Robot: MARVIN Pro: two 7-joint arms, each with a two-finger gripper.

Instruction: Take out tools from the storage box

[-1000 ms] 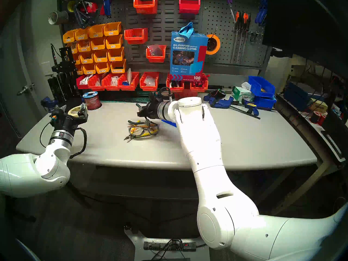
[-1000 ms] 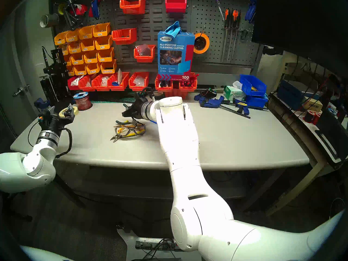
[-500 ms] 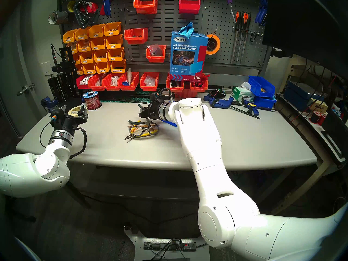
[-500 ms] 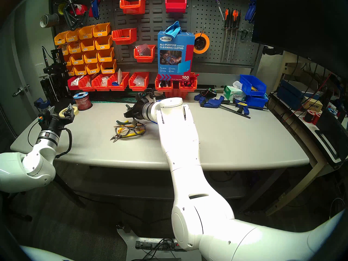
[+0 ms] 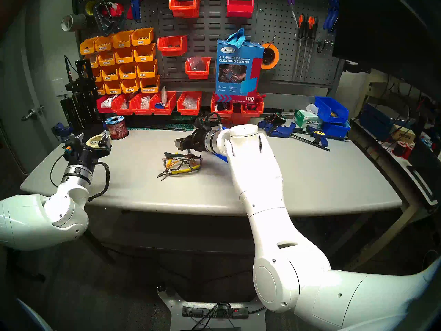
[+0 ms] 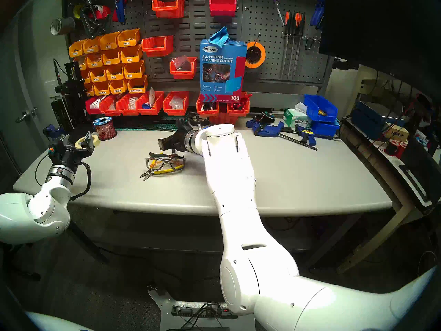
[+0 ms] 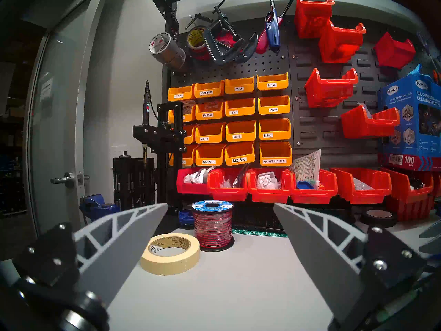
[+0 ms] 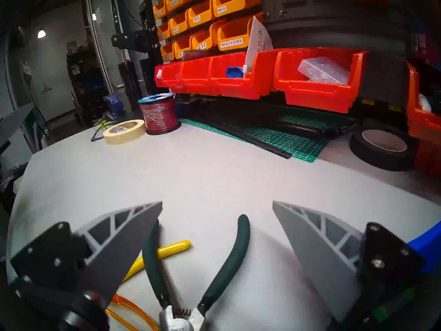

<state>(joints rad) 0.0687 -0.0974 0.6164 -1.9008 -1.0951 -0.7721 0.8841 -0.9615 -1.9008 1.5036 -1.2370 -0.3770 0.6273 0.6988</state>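
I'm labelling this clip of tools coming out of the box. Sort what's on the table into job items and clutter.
Job items:
- green pliers, lying between the open right gripper's fingers
- yellow cutters
- safety glasses
- blue box, mostly hidden behind the right arm

Clutter:
- masking tape
- wire spool
- black tape
- cutting mat
- blue clamps
- tissue box
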